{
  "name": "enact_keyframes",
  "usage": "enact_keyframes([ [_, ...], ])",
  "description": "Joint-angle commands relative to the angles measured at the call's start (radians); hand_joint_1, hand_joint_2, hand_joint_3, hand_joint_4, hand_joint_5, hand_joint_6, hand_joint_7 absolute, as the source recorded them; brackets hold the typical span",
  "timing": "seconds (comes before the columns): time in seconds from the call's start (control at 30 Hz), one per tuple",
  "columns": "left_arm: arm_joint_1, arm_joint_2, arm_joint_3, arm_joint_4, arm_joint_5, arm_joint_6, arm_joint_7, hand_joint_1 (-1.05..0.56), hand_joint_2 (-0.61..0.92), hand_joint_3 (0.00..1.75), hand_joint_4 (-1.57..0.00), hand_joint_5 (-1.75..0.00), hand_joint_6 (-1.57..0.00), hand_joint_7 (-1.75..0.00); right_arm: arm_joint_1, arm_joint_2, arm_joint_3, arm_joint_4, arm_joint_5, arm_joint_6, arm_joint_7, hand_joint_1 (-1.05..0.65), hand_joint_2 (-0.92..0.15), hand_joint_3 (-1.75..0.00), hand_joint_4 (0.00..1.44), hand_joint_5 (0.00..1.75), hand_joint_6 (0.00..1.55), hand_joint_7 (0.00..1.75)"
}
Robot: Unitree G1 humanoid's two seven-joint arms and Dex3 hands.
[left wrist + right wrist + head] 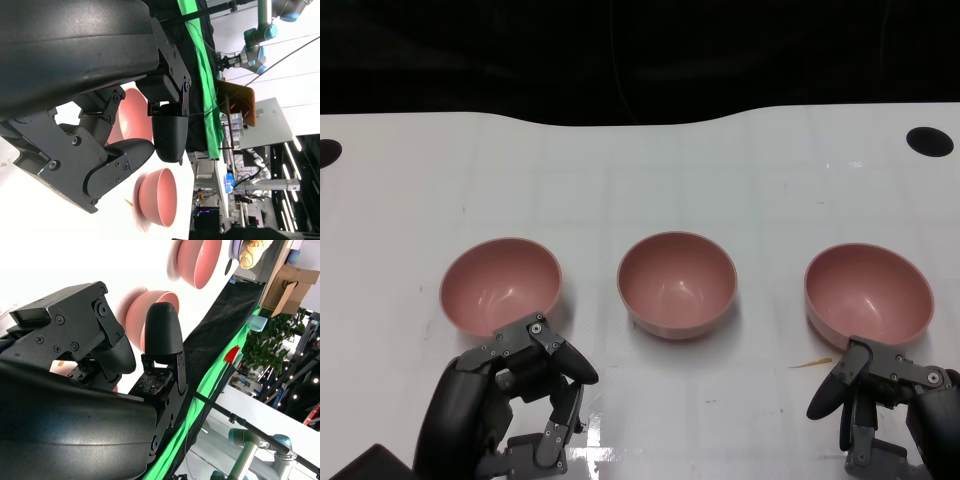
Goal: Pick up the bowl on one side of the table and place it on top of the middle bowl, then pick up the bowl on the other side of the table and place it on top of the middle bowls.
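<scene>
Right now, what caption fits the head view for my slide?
Three pink bowls, left, middle, right, with left hand and right hand empty.

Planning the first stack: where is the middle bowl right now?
In the head view the middle bowl sits upright at the table's centre, apart from the left bowl and right bowl, beyond both hands.

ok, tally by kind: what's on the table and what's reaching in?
Pink bowls: 3, namely left bowl, middle bowl, right bowl, all apart, none stacked.
Black hands: 2, namely left hand, right hand, neither holding anything.
Black holes in the white table: 2.
Total: 7.
</scene>
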Motion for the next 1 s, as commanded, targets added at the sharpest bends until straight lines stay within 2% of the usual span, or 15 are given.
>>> enact_keyframes([
  [0.03,-0.002,0.009,0.009,-0.010,0.002,0.003,0.006,-0.20,0.46,1.21,-0.80,-1.67,-0.79,-1.36,-0.003,-0.006,-0.004,0.007,0.009,-0.011,-0.005,0.00,-0.29,-1.57,0.91,1.74,0.83,1.37],
  [0.73,-0.002,0.021,0.012,-0.014,-0.009,0.004,-0.007,-0.20,0.46,1.22,-0.79,-1.67,-0.79,-1.35,-0.009,-0.009,-0.004,0.012,-0.010,-0.031,-0.016,-0.01,-0.27,-1.58,0.90,1.73,0.82,1.37],
  [0.83,-0.002,0.019,0.011,-0.014,-0.012,0.005,-0.007,-0.19,0.47,1.23,-0.79,-1.66,-0.78,-1.35,-0.011,-0.011,-0.008,0.012,-0.009,-0.037,-0.019,-0.03,-0.37,-1.38,0.85,1.63,0.79,1.25],
  [0.9,-0.001,0.018,0.011,-0.015,-0.011,0.006,-0.006,-0.19,0.47,1.23,-0.79,-1.67,-0.79,-1.35,-0.012,-0.014,-0.010,0.010,-0.008,-0.034,-0.018,-0.04,-0.46,-1.21,0.74,1.47,0.72,1.10],
  [0.93,-0.002,0.019,0.011,-0.012,-0.013,0.005,-0.007,-0.19,0.47,1.22,-0.79,-1.67,-0.79,-1.35,-0.013,-0.020,-0.012,0.007,-0.026,-0.031,-0.022,-0.04,-0.47,-1.18,0.72,1.43,0.71,1.06],
  [1.0,-0.004,0.019,0.011,-0.008,-0.015,0.002,-0.009,-0.20,0.47,1.22,-0.79,-1.67,-0.79,-1.36,-0.014,-0.033,-0.017,-0.004,-0.073,-0.018,-0.032,-0.10,-0.48,-1.07,0.59,1.23,0.58,0.86],
])
